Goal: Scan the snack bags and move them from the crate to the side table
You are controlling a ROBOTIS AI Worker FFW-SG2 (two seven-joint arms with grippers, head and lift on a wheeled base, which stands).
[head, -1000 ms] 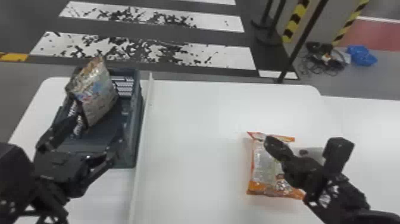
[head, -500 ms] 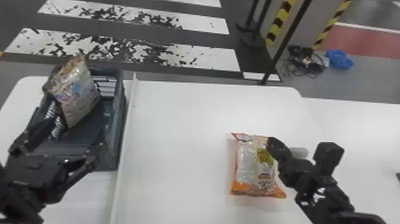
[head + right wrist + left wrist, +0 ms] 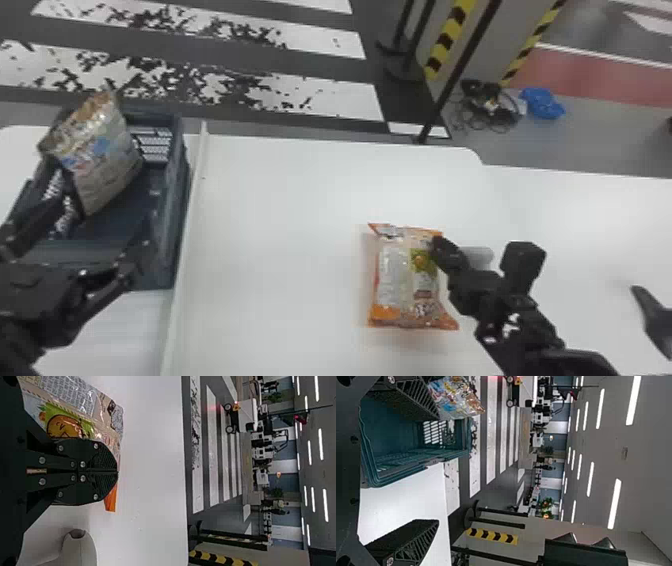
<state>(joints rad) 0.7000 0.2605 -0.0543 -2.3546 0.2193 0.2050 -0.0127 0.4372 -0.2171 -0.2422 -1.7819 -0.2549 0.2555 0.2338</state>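
Inside the crate [image 3: 176,210], one silvery snack bag [image 3: 100,157] leans upright and has yet to be taken out; over the crate's near part, the left claw [image 3: 438,470] stands open. Well to the crate's right, an orange snack bag [image 3: 402,280] lies flat on the desk [image 3: 280,225], beneath the closed right claw [image 3: 117,471]. Unloading appears partial, with scanning and final placement probably remaining.

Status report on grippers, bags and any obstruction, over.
Left gripper open at crate, silvery snack bag leaning inside. Right gripper shut at orange-edged snack bag on white table. Pale scanner close by.
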